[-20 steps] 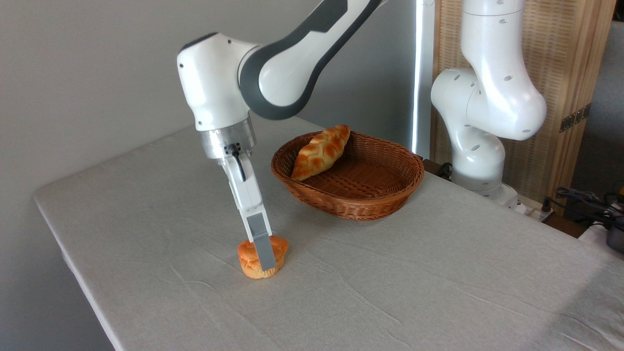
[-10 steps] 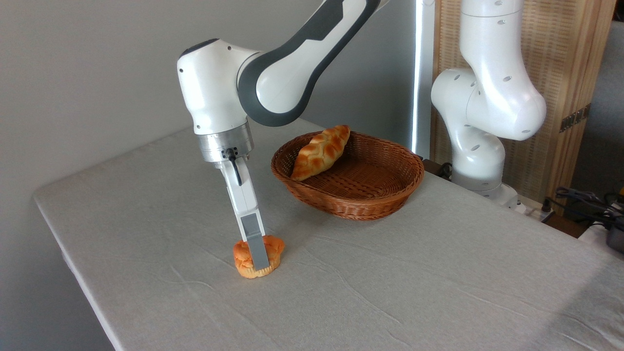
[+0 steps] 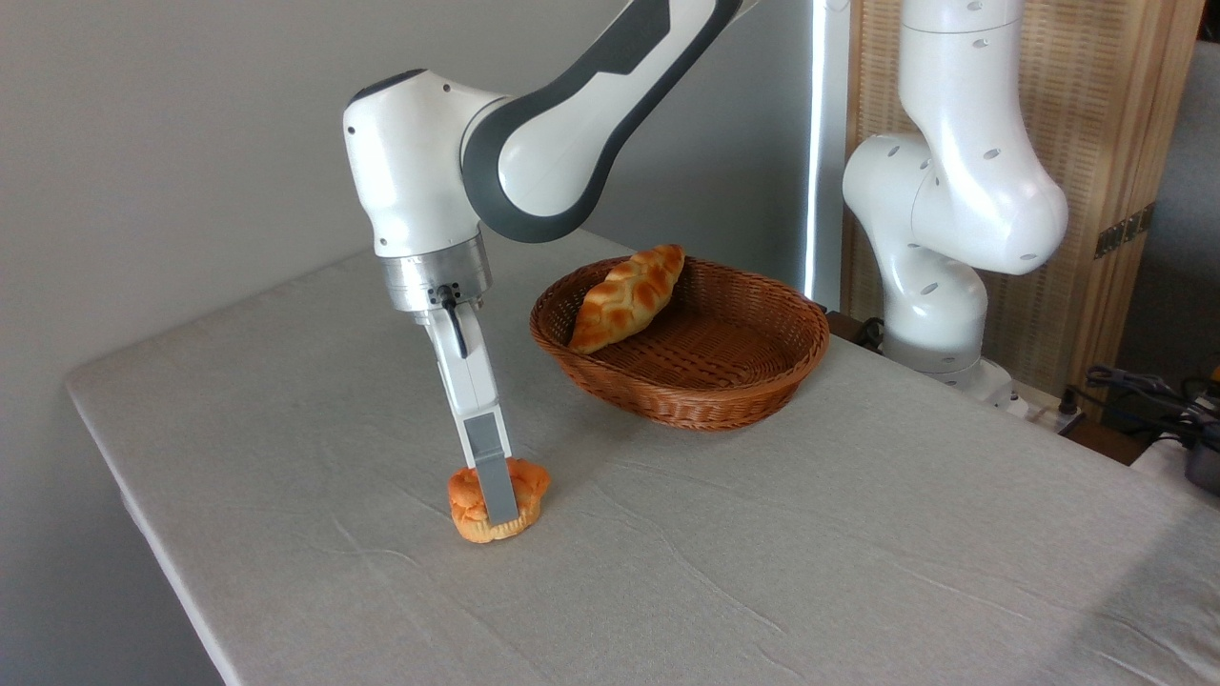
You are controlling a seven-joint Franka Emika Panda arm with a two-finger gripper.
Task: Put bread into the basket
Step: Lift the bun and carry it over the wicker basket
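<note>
The arm reaches down from the upper right, and its gripper [image 3: 496,510] points almost straight at the table [image 3: 858,534], tilted a little so the tips sit further right than the wrist. The near finger [image 3: 488,476], a grey pad on a white stem, lies flat across the front of the bread [image 3: 467,495]. The other finger is hidden behind the bun, so I cannot tell for certain how wide the jaws stand, though they look closed in around it with the bun between them.

The bread is a small round bun with a cracked orange top and a paler ridged base. It sits low at the near left part of the table, its base at the cloth or just above it; from here I cannot tell which.

The basket [image 3: 724,391], oval and reddish-brown wicker, stands well apart to the right and further back. A braided golden loaf [image 3: 629,295] leans on its left rim, one end poking above the edge. The cloth is pale grey and lightly creased.
</note>
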